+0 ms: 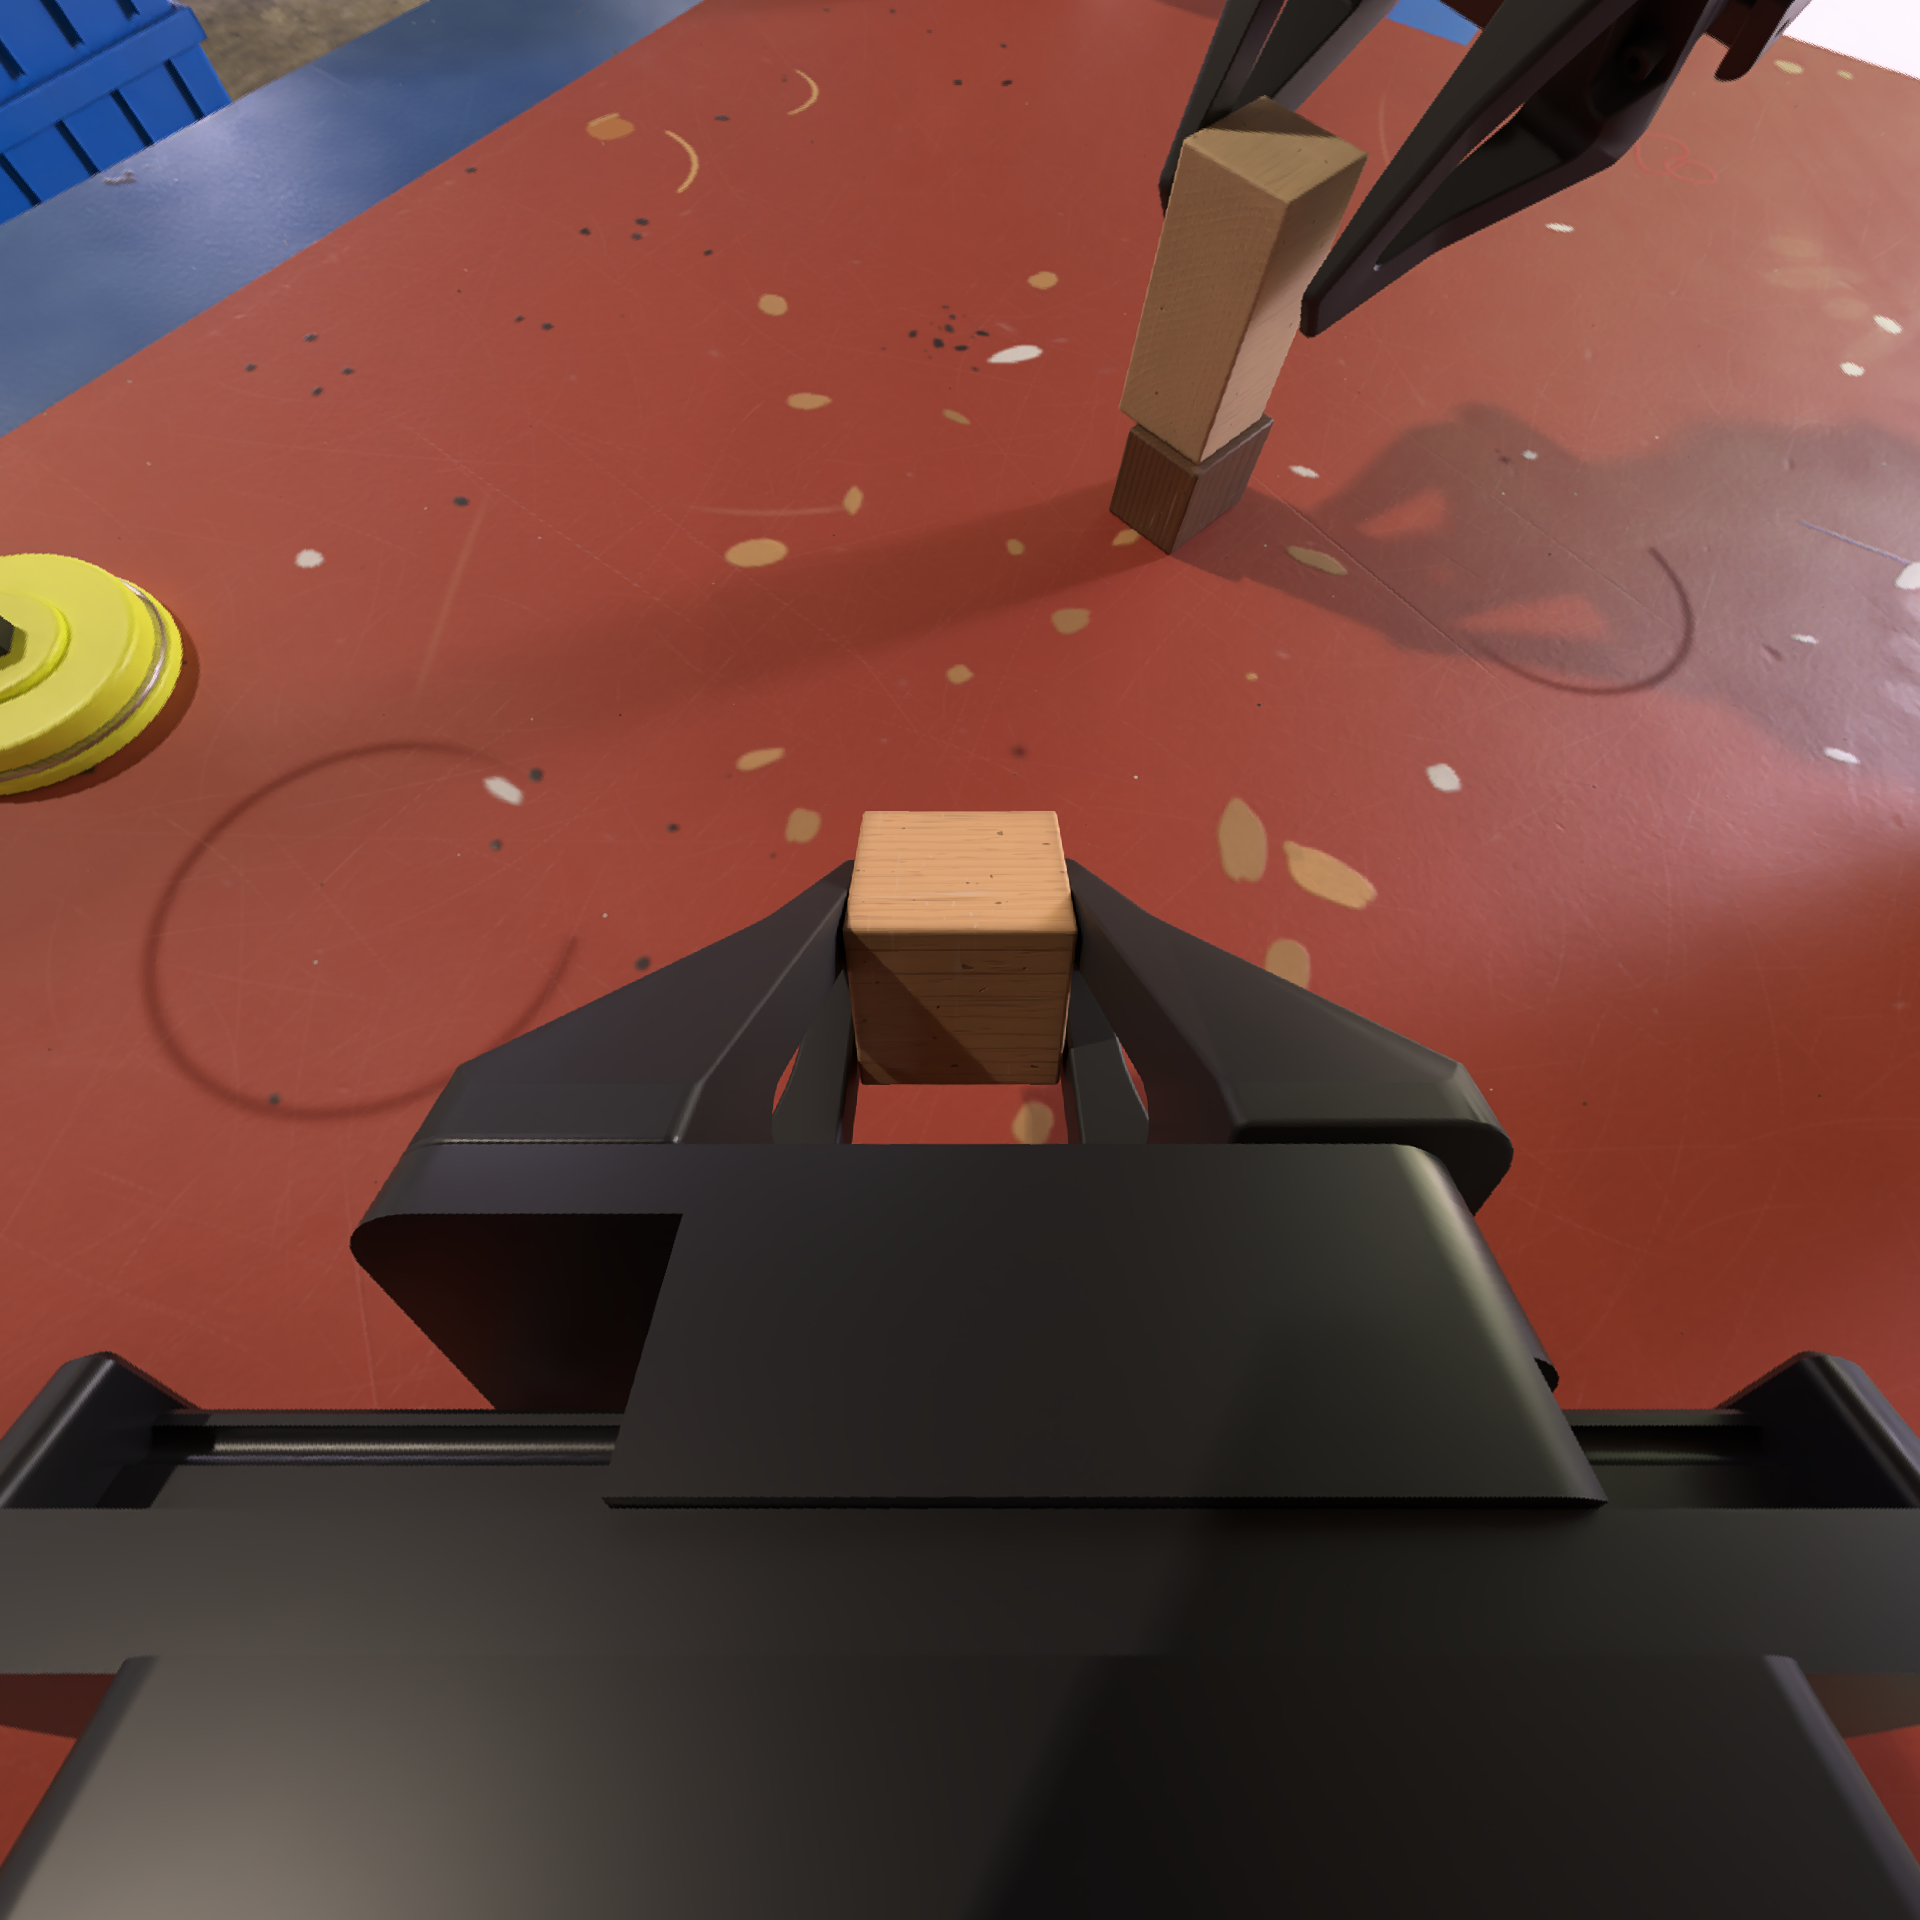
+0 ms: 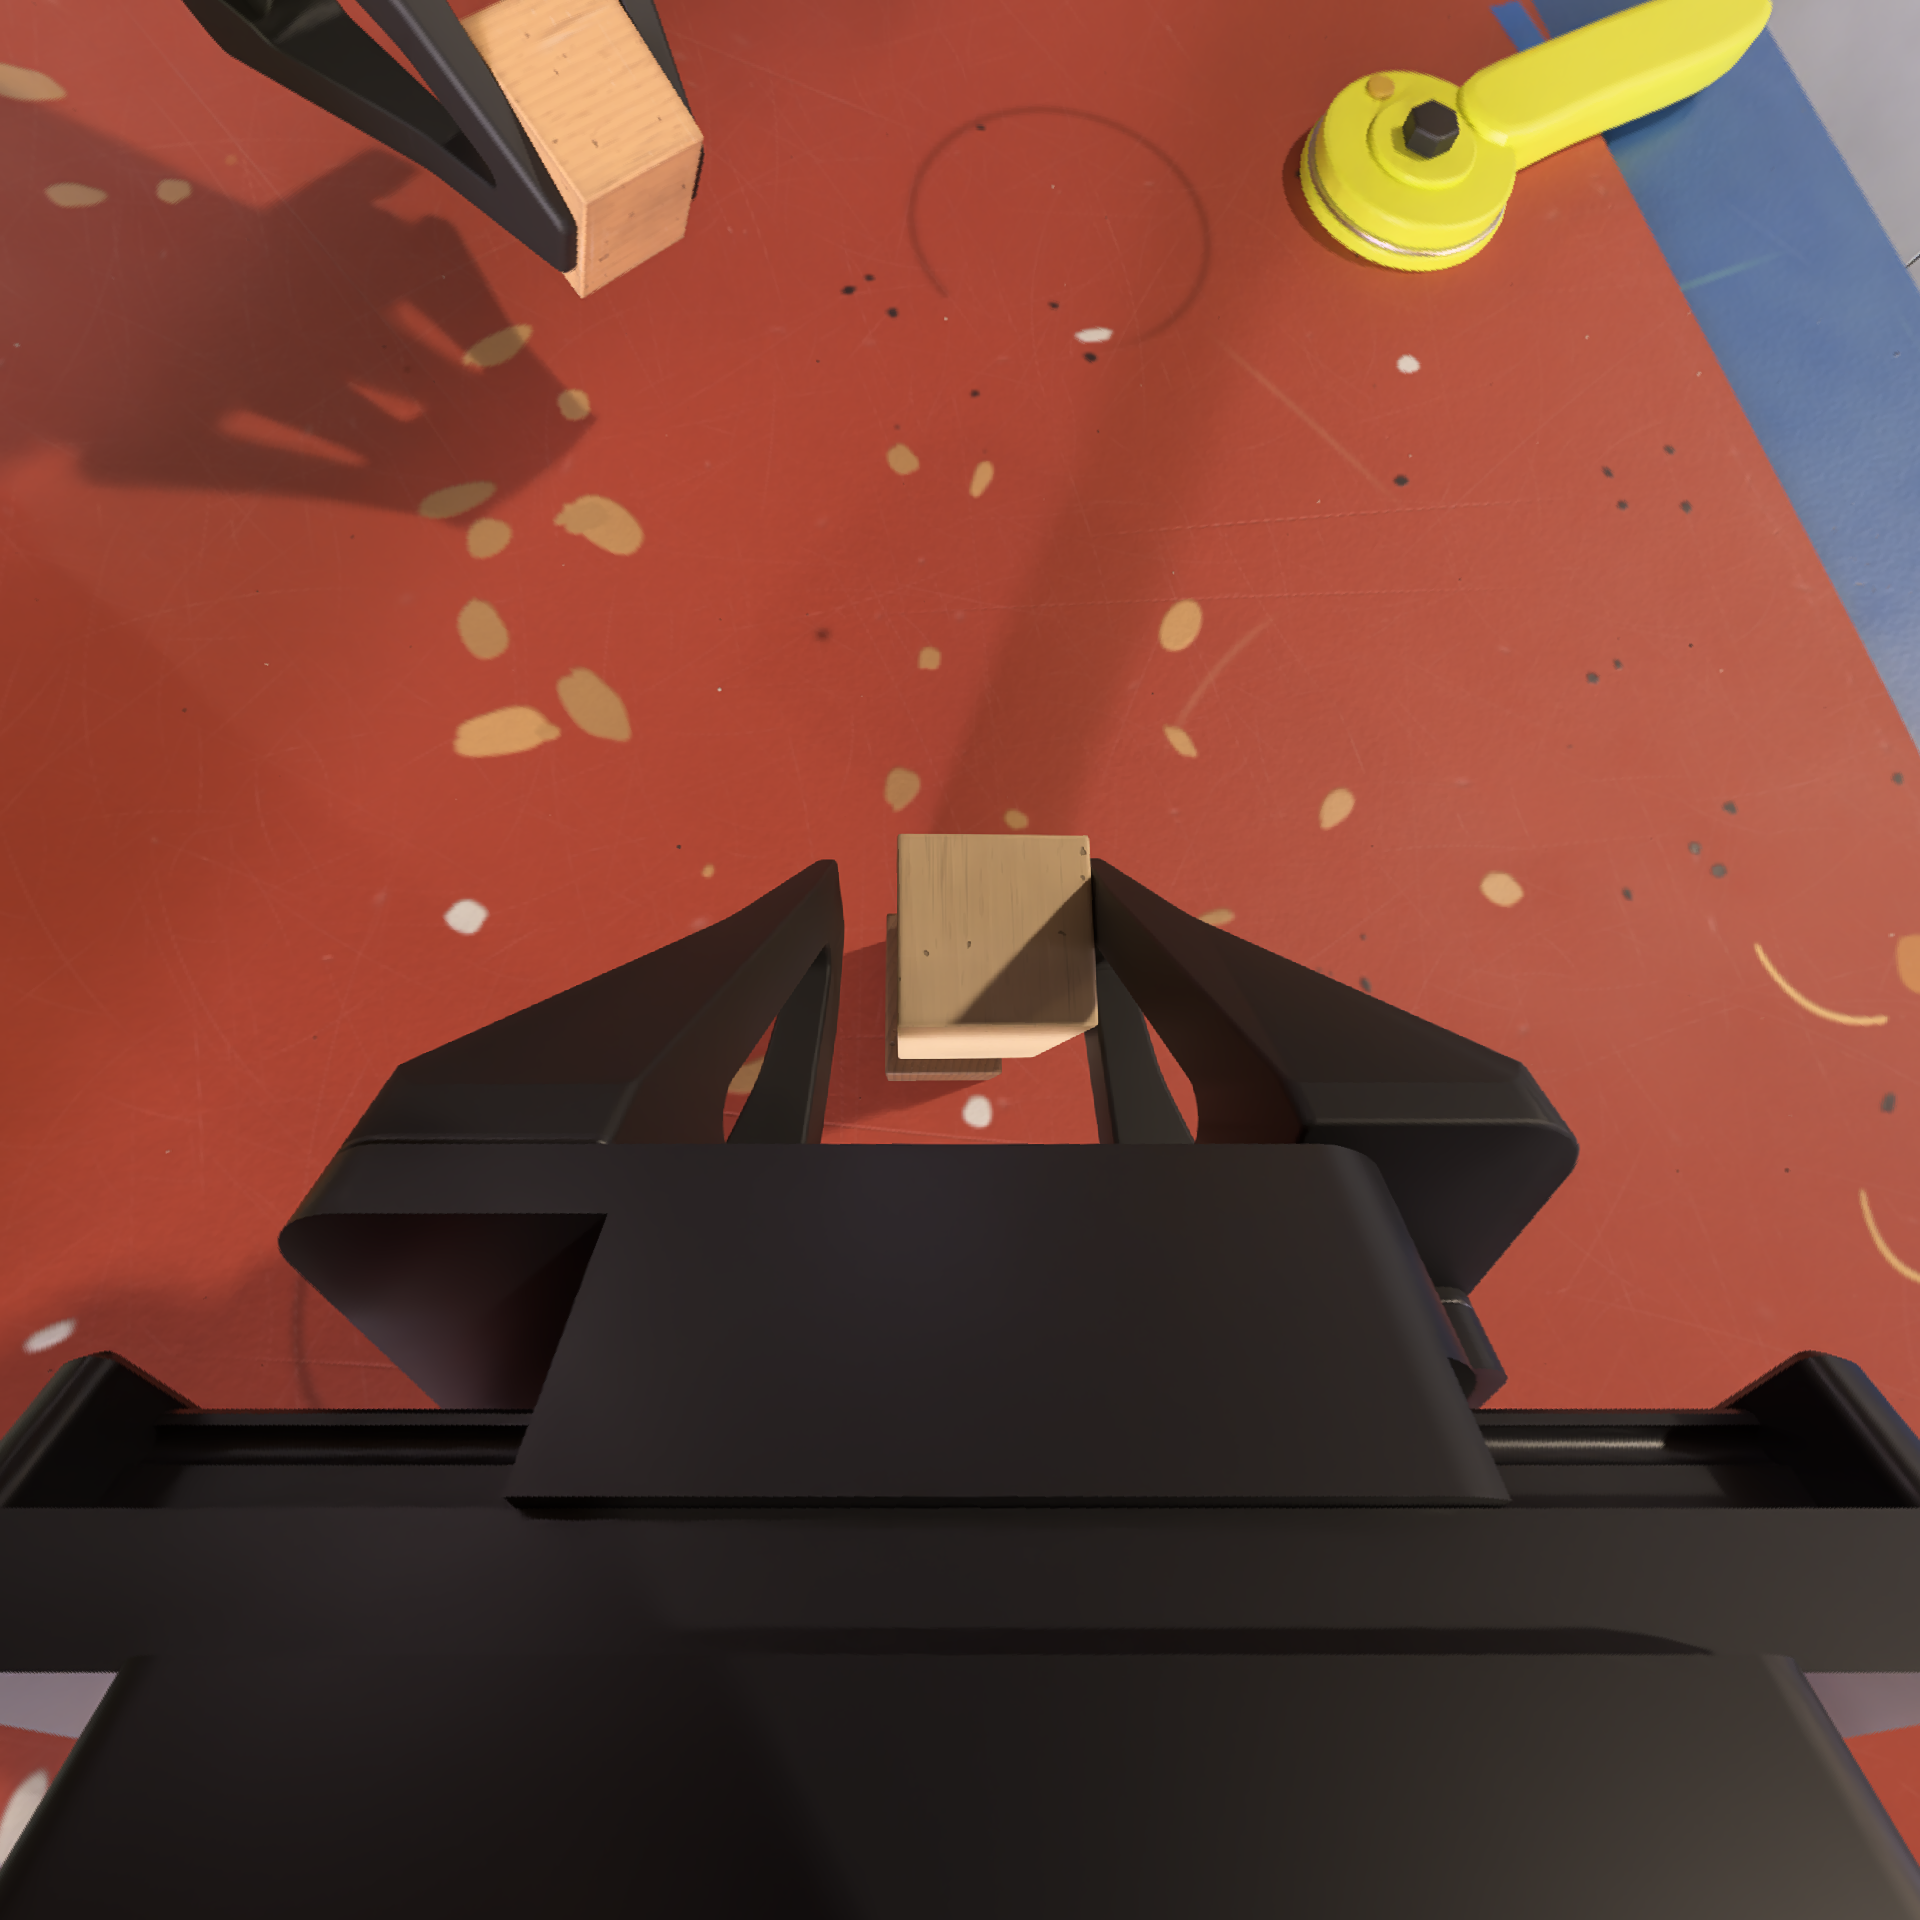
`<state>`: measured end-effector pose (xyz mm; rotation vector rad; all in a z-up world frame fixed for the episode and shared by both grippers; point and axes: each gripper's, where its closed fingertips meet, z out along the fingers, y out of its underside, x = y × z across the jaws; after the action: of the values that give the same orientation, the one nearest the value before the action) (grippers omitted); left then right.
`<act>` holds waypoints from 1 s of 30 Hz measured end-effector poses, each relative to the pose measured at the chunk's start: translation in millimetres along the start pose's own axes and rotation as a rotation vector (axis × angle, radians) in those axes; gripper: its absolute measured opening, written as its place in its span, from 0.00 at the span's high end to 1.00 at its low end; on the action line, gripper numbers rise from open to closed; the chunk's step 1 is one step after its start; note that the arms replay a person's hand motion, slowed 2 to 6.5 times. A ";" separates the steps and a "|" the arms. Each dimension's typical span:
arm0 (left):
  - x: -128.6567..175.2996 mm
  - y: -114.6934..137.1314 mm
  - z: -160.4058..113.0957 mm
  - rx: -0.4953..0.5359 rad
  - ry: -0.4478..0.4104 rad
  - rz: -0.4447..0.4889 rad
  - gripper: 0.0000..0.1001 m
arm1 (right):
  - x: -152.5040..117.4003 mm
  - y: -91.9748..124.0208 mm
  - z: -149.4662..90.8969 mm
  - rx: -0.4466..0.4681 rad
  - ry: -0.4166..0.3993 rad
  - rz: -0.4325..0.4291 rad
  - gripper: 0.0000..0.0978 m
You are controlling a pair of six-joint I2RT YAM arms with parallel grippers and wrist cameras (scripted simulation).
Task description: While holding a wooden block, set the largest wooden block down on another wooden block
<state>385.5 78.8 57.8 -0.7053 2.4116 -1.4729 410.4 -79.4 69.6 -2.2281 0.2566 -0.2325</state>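
My left gripper [image 1: 961, 883] is shut on a light orange wooden cube [image 1: 961, 935] and holds it above the red table top [image 1: 520, 416]. The cube and that gripper also show in the right wrist view [image 2: 613, 135], at the top left. A tall pale wooden block [image 1: 1231, 281] stands upright on a small dark brown block [image 1: 1184, 499]. My right gripper [image 2: 964, 873] is open around the tall block's top [image 2: 992, 935]. A gap shows beside its left finger, while its right finger is at the block's side. The dark block's edge [image 2: 940, 1070] peeks out below.
A yellow disc tool with a handle [image 2: 1403, 177] lies on the table and also shows at the left edge of the left wrist view [image 1: 62, 665]. A blue strip [image 2: 1787, 312] borders the red top. A blue crate [image 1: 94, 94] stands beyond the edge.
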 end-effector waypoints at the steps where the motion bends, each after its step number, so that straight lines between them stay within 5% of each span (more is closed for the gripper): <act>1: 0.0 0.1 0.0 0.000 0.000 0.000 0.71 | 0.5 1.1 1.0 -0.002 -0.001 0.005 0.60; 22: 0.1 1.4 0.6 -0.008 -0.004 0.007 0.71 | 4.7 30.8 23.7 -0.104 -0.051 0.100 0.36; 30: 0.8 2.8 1.0 -0.016 -0.002 0.005 0.71 | 3.5 34.6 27.1 -0.119 -0.065 0.116 0.39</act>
<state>384.4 78.7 54.9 -0.7030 2.4244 -1.4523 417.1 -81.3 26.0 -2.3242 0.3707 -0.0836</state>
